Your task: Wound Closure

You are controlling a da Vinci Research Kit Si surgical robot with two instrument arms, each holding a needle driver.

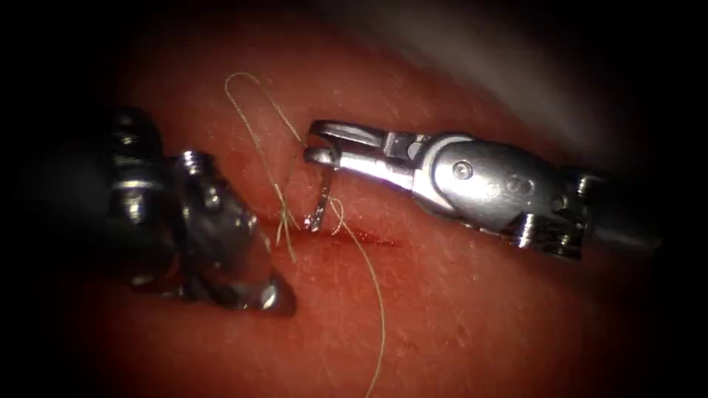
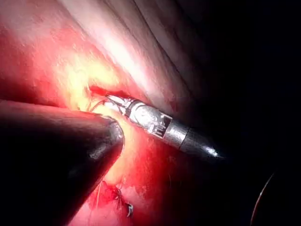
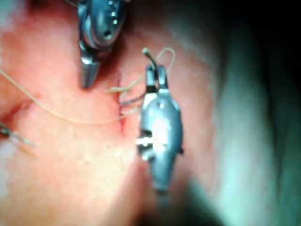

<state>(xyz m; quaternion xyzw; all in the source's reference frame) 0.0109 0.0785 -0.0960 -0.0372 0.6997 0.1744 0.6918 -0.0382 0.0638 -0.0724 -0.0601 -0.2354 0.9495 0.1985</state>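
Observation:
My right tool (image 1: 322, 144) comes in from the right, its jaws shut on the curved needle (image 1: 321, 197) near its upper end. The needle hangs down from the jaws, and its lower end is in the tissue (image 1: 457, 309) at the left end of the cut (image 1: 361, 239). Thread (image 1: 254, 140) loops up and left of the needle, and another strand (image 1: 374, 295) trails down below the cut. My left tool (image 1: 274, 296) rests low on the left of the cut, jaws shut on nothing. The right wrist view has the right tool (image 3: 153, 70) beside the left tool (image 3: 88, 75).
Red fluid wets the tissue along the cut. The left wrist view looks past the left tool's dark body (image 2: 70, 146) at the right tool (image 2: 150, 117) over the cut. An earlier stitch with dark thread ends (image 2: 123, 203) sits further along the tissue.

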